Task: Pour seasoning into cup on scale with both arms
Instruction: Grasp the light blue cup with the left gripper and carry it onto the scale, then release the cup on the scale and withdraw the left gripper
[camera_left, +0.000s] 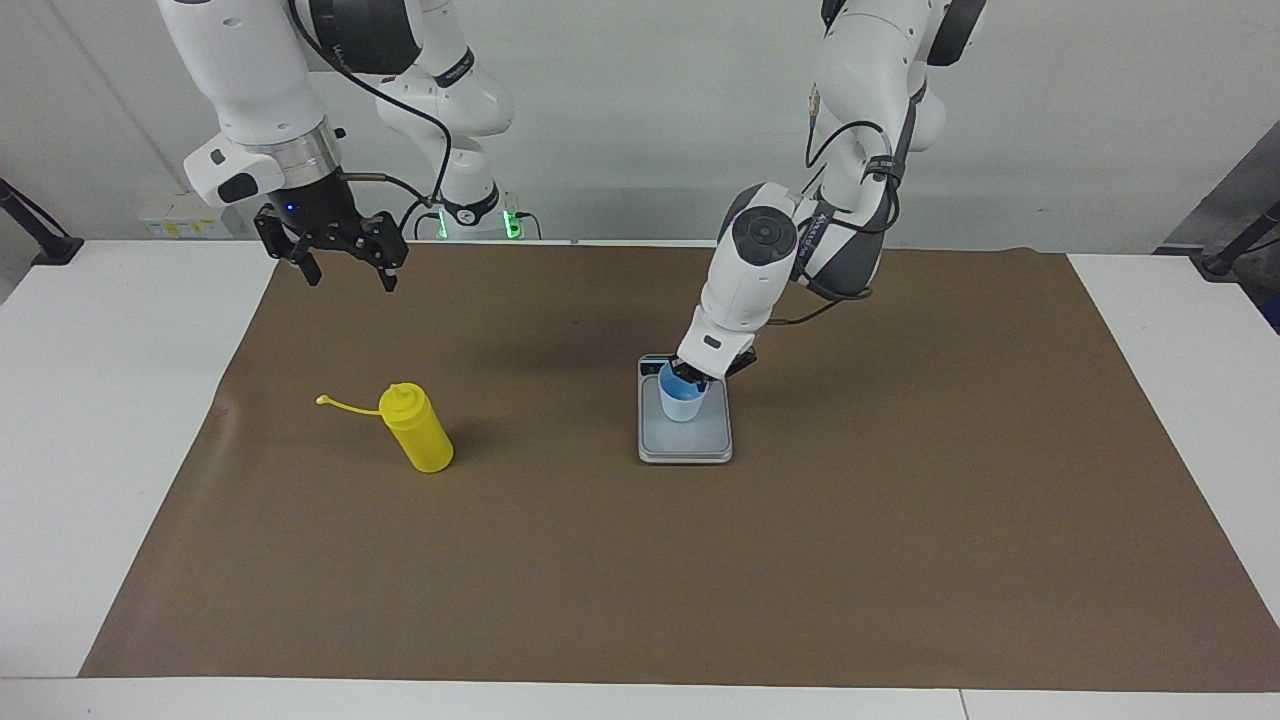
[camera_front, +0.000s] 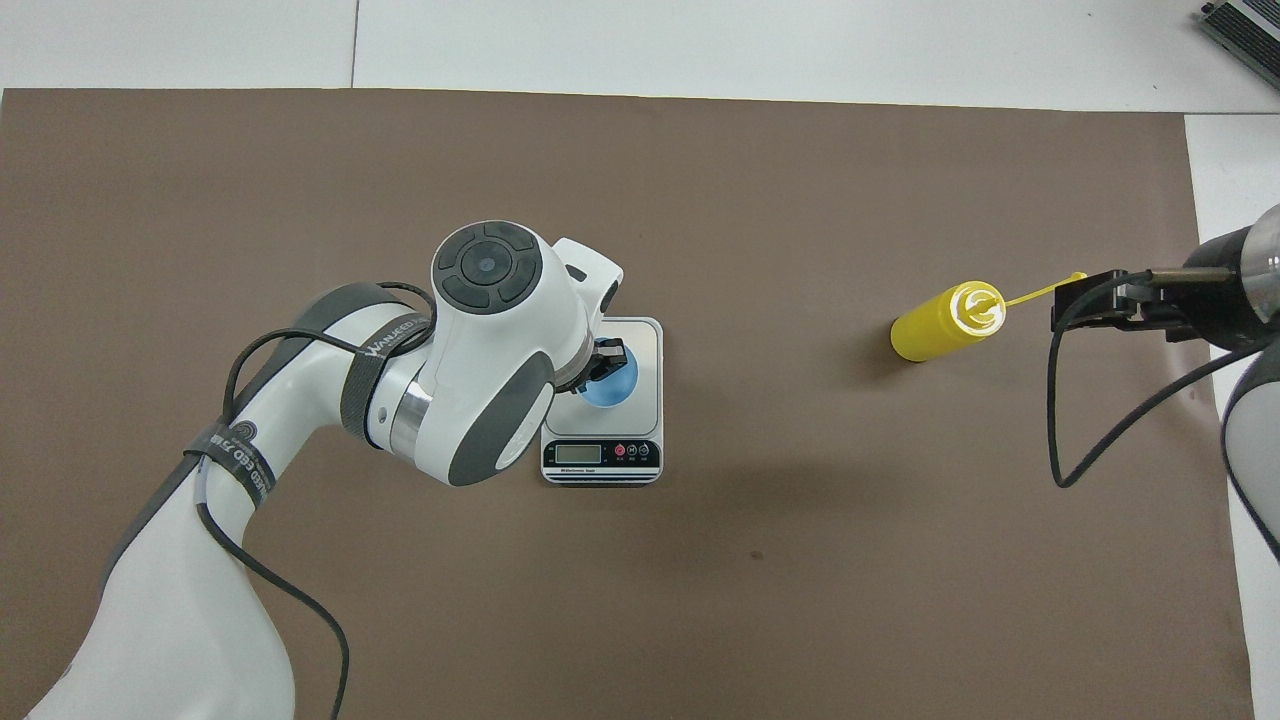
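Fingers (camera_left: 688, 380), left gripper (camera_left: 690, 381): clamped on the rim of the cup (camera_left: 682, 402), one finger inside the mouth, one outside; a rim pinch left the mouth clear and the cup upright. The arm came down steeply from above the scale's left side.

Cup: pale blue, standing on or just over the weighing plate of the scale (camera_left: 686, 440), near the plate's middle; whether its base had fully settled could not be told. Judged the placing step, so the seasoning could be weighed as poured.

Scale: flat on the brown mat (camera_left: 900, 560) at the middle of the desk (camera_left: 90, 420), display toward the robots.

Fingers, right gripper (camera_left: 348, 274): apart, holding nothing, raised over the mat's edge at the right arm's end; this arm waited, presumably ready to take the bottle.

Seasoning (camera_left: 420, 428): yellow bottle, upright on the mat toward the right arm's end, well apart from the scale, cap strap (camera_left: 345, 403) hanging open; untouched. Pouring not yet begun.
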